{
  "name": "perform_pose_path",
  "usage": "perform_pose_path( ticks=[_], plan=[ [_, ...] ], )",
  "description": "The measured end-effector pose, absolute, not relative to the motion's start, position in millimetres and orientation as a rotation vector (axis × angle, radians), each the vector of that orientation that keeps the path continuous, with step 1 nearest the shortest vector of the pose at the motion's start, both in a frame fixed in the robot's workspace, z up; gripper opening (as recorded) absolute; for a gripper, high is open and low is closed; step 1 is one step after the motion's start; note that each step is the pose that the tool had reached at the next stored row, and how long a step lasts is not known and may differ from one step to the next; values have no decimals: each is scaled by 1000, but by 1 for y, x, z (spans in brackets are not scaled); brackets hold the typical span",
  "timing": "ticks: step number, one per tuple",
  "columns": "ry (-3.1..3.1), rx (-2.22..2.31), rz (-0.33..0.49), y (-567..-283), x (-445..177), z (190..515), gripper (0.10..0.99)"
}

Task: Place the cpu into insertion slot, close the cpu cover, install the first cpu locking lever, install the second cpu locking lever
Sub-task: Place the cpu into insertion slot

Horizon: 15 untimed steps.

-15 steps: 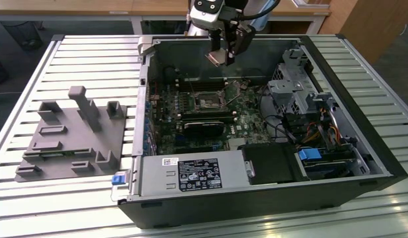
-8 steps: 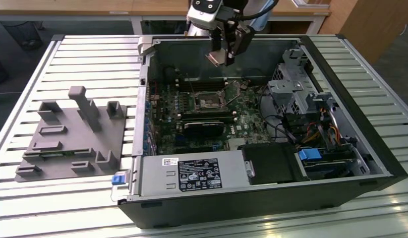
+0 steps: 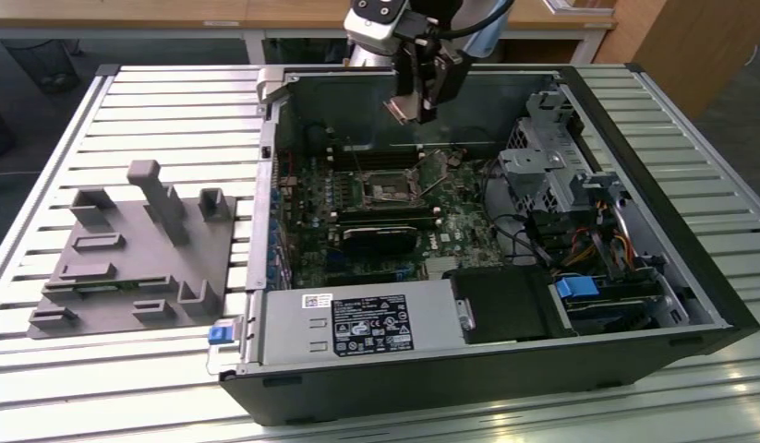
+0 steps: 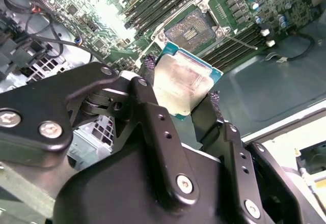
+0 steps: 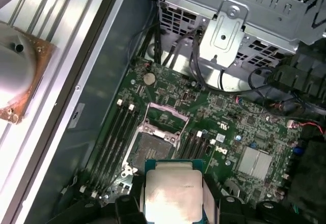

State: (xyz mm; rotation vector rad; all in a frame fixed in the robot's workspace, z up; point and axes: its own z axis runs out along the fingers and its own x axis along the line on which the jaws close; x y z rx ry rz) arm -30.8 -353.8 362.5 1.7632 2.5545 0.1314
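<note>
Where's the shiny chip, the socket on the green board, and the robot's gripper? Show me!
chip (image 5: 170, 193): first wrist view, middle of its shiny metal top.
socket (image 5: 151, 149): first wrist view, its dark sunken middle.
gripper (image 4: 181, 83): second wrist view, midway between its fingertips, which are shut on the chip.

the cpu (image 5: 172, 196) is seen with a silver-grey, faintly mottled top edged in green. the gripper (image 4: 181, 81) is finished in black, and its fingertips (image 4: 148, 64) are covered in a dark woven pattern. the circuit board (image 5: 224, 107) is coloured green and speckled with small silver and black parts. the insertion slot (image 5: 152, 150) is shown dark in the middle, framed by a grey metal rim. the memory slots (image 5: 114, 132) are marked as long black stripes. the computer case (image 3: 675, 277) is painted black outside and grey within. the table (image 3: 170, 111) is ribbed in pale grey slats. the fixture (image 3: 133, 249) is coloured a plain mid-grey. the tabs (image 3: 579, 287) are coloured bright blue.
</note>
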Motion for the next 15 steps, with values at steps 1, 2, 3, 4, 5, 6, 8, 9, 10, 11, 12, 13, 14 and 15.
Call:
perform_pose_path(
  ticks=[1,2,3,4,5,6,8,9,10,11,12,13,14,15],
  plan=[
    [2545,1777,131,-354,-31,362,541],
    [2536,1788,131,-354,-31,362,541],
    [2531,1796,131,-354,-31,362,541],
    [2525,1803,130,-354,-31,362,541],
    [2519,1811,130,-354,-31,362,541],
    [2513,1819,130,-354,-31,362,541],
    [2502,1834,130,-354,-31,362,541],
    [2496,1841,130,-354,-31,362,541],
    [2490,1849,129,-354,-31,362,541],
    [2484,1856,129,-354,-31,362,541],
    [2479,1863,129,-354,-31,362,541],
    [2473,1870,129,-354,-31,362,541],
    [2468,1877,129,-354,-31,362,541],
    [2462,1883,128,-354,-31,362,541]
  ],
)
